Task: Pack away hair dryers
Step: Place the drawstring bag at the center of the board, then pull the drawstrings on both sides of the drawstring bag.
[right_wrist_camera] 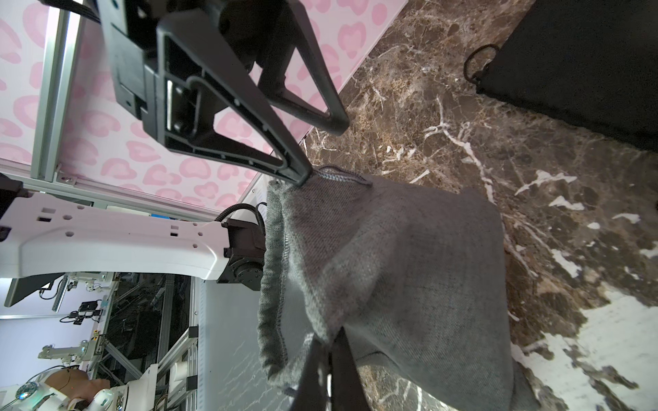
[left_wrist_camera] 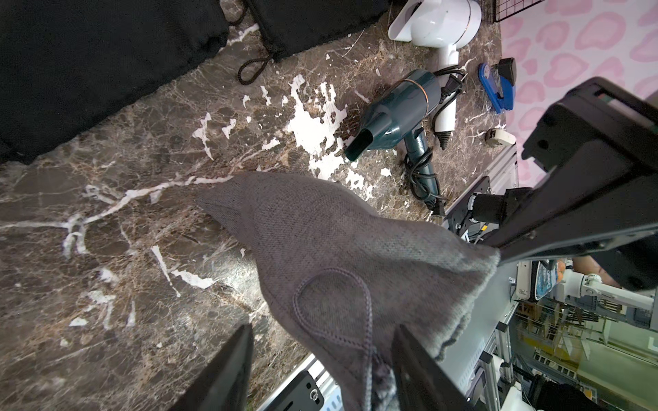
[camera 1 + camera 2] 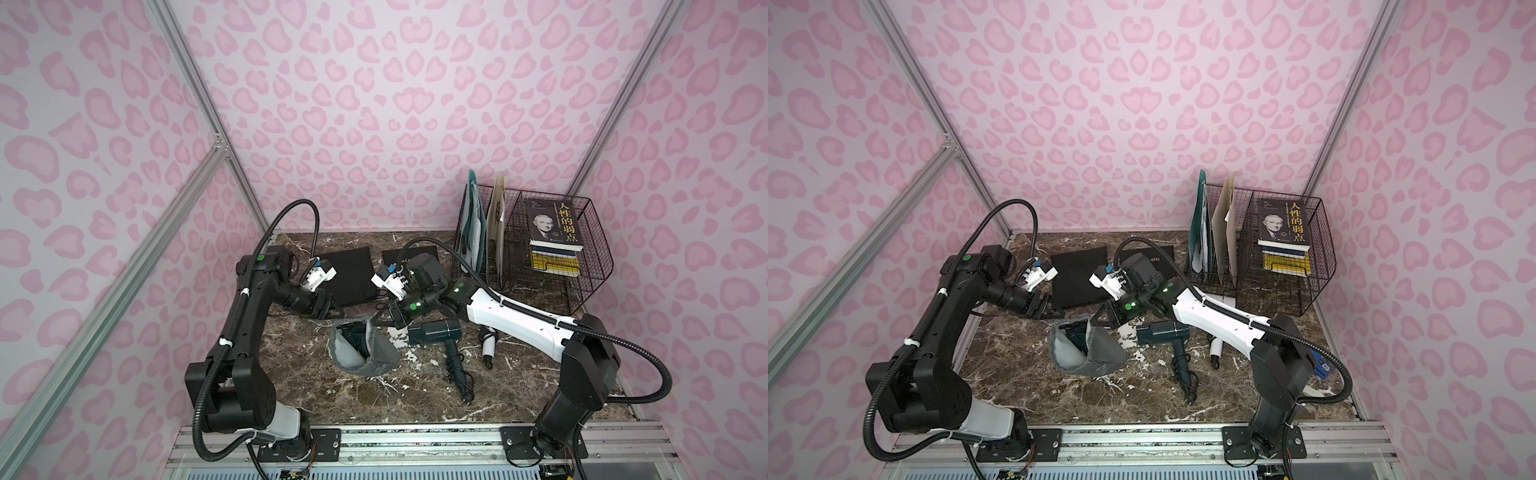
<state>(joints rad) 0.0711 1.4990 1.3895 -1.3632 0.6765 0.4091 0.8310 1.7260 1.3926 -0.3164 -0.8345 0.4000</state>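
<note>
Grey pouch point(image 3: 384, 353) hangs beside one teal hair dryer point(image 3: 353, 337).

Top pair high, front-on, wrist cams close

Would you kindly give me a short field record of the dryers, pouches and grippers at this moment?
grey pouch: mouth open, no dryer visible inside
teal dryer: loose on table, beside pouch
white dryer: loose on table
black pouches: two, flat, at back
right gripper: shut on pouch rim
left gripper: jaws open, astride pouch rim
</note>
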